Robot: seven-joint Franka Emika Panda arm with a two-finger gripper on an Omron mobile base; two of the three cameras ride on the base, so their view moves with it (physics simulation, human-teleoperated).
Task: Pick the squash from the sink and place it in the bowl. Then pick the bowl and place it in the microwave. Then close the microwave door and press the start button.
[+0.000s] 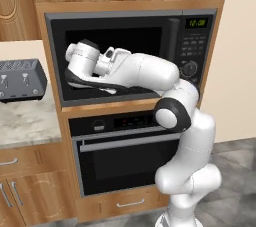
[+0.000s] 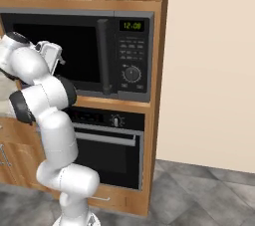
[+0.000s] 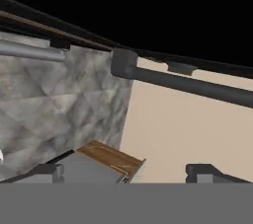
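microwave door [image 2: 64, 53]: shut, handle [image 2: 103, 56] upright
arm [image 1: 150, 73]: across the door window
jaws: apart, holding nothing

The arm's forearm hid the lower part of the microwave door [image 1: 120, 38] window from you, and the toaster [image 1: 21, 79] was cut off at the left edge.

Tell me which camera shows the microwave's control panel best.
The right base view: the control panel is unobstructed, with clock, buttons and dial clear. In the left base view it sits at an angle beside the arm. The hand view shows a grey bar handle instead.
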